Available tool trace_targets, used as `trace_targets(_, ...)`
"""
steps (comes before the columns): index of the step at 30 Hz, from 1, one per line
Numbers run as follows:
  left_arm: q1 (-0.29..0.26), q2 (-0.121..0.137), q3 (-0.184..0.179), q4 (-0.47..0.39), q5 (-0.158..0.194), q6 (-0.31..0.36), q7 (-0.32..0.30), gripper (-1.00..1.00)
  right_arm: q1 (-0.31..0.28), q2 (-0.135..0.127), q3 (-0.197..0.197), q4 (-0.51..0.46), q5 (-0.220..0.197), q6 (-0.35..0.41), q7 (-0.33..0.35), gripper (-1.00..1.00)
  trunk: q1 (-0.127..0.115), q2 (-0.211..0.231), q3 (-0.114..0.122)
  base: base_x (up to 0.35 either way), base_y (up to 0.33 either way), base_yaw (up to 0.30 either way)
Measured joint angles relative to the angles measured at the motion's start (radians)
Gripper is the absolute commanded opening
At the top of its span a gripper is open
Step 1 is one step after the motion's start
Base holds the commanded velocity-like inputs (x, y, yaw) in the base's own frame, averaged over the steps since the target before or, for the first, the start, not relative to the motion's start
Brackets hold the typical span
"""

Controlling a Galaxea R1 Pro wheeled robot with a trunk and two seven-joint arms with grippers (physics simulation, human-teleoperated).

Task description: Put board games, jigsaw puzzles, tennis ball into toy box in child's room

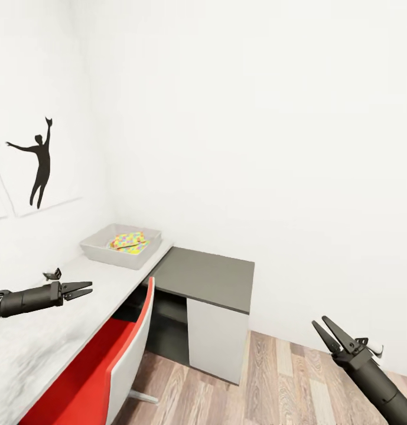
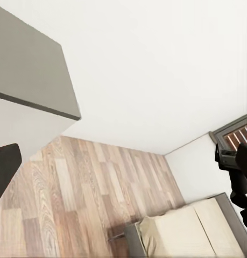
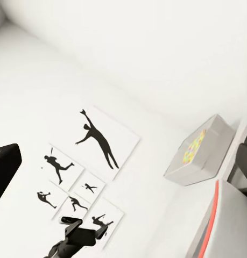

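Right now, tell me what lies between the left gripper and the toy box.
Head view: only bare pale table top between the left gripper and the toy box, which holds a puzzle.

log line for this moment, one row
phase: between picks | left gripper: open, empty, over table | right gripper: open, empty, over floor | toy box: holds jigsaw puzzle

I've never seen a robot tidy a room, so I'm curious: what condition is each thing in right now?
Toy box: on the table's far end, holding a colourful jigsaw puzzle.
Table: pale top, bare near the robot.
Red chair: pushed against the table.
Left tool: open, empty, above the table.
Right tool: open, empty, above the floor.
Bed: mattress part seen is bare.
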Motion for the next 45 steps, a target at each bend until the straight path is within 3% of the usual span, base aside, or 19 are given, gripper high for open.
trace_targets(25,0.0,-0.012,-0.002,0.0,0.0,-0.001,0.0,1.0,-0.006,-0.002,-0.005,0.036,0.004,-0.001,-0.002,1.0,0.0,0.0,0.024,0.0,0.0,-0.255)
trace_targets(32,0.0,-0.014,-0.058,0.0,0.0,0.0,0.0,1.0,-0.007,-0.002,-0.005,0.036,0.005,-0.003,-0.004,1.0,0.0,0.0,0.031,0.0,0.0,-0.254)
trace_targets(36,0.0,-0.024,-0.07,0.0,-0.001,0.0,0.0,1.0,-0.008,-0.002,-0.004,0.036,0.007,-0.004,-0.008,1.0,0.0,0.0,0.035,0.0,0.0,-0.254)
trace_targets(38,0.0,-0.051,-0.073,0.0,-0.003,0.0,0.0,1.0,-0.008,-0.001,-0.003,0.034,0.01,-0.009,-0.029,1.0,0.0,0.0,0.037,0.0,0.0,-0.251)
trace_targets(40,-0.001,-0.094,-0.076,0.001,-0.009,0.003,0.0,1.0,-0.009,0.002,0.001,0.033,0.023,-0.012,-0.124,1.0,0.0,0.0,0.039,0.0,0.0,-0.182)
trace_targets(41,-0.001,-0.103,-0.078,0.001,-0.011,0.003,0.0,1.0,-0.009,0.002,0.002,0.032,0.027,-0.012,-0.15,1.0,0.0,0.0,0.04,0.0,0.0,-0.104)
trace_targets(45,-0.001,-0.16,-0.111,0.004,-0.07,0.004,0.033,1.0,-0.029,0.007,0.009,0.036,0.037,-0.014,-0.337,1.0,0.0,0.0,0.041,0.0,0.0,-0.041)
